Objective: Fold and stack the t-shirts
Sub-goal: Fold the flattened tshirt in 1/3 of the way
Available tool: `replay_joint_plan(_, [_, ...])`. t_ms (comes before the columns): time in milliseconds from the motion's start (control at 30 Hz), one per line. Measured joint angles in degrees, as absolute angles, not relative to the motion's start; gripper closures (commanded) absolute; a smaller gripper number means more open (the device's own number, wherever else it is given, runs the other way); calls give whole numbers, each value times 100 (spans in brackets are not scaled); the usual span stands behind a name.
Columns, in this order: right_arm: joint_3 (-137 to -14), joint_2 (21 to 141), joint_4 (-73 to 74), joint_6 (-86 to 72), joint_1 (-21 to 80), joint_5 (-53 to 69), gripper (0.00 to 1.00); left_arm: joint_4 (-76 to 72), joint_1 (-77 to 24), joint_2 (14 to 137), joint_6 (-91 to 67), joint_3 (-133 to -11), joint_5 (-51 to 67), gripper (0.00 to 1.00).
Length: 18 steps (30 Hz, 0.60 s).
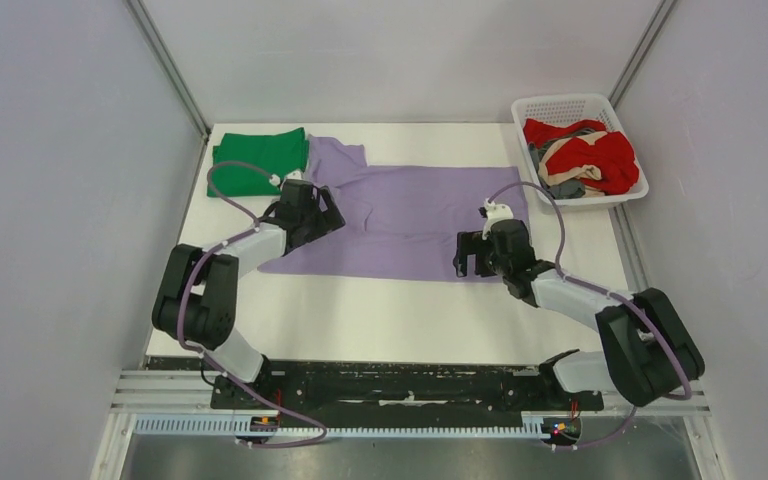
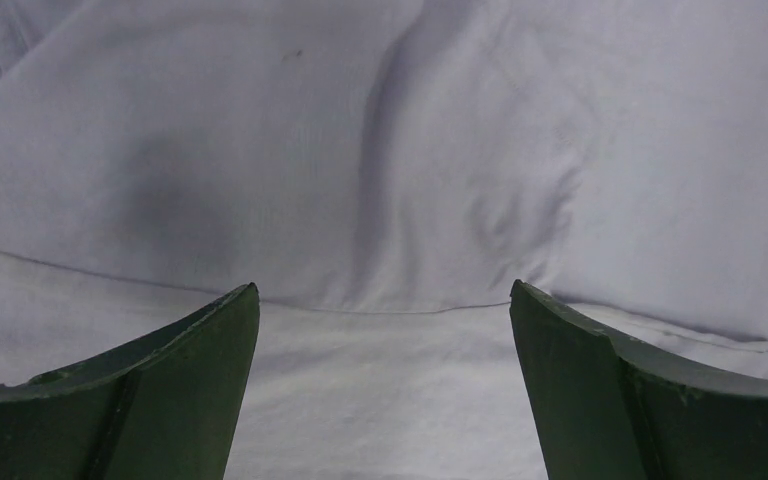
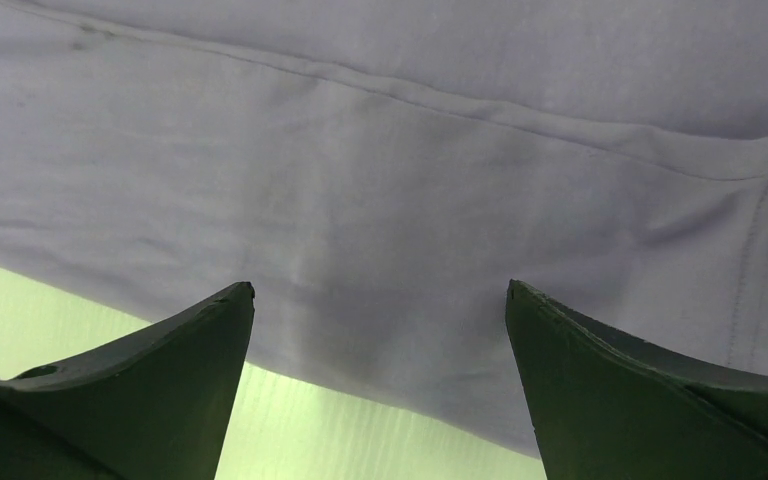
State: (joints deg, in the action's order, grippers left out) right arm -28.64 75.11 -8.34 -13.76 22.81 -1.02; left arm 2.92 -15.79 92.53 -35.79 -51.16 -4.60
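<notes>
My left gripper point(image 2: 383, 290) and right gripper point(image 3: 380, 286) hang spread wide over the soft, creased lavender shirt point(image 1: 410, 205) on the desk point(image 1: 400, 315).

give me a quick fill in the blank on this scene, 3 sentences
1. The folded shirt at the far left is ____.
2. The red shirt lies in the ____.
3. The left gripper and the right gripper hover over the purple shirt with fingers ____.

Missing words: green; basket; open.
</notes>
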Motion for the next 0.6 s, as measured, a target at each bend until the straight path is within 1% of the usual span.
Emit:
replay_joint_plan(133, [-2906,7964,-827,-1380,2362,-283,2,233,-1546,9354,-3691,-4895,-410,0])
replay_joint_plan(267, [-2858,7933,-810,-1459,2519,-642,2,117,-1546,9273,-3802,-4709,-482,0])
replay_joint_plan(433, [-2394,7310,-550,-1608,2707,-1050,2,484,-1619,8726,-3970,-4239,-642,0])
replay_joint_plan(600, [-1916,6329,54,-1811,2842,-1177,2,775,-1992,7557,-4342,-3286,-735,0])
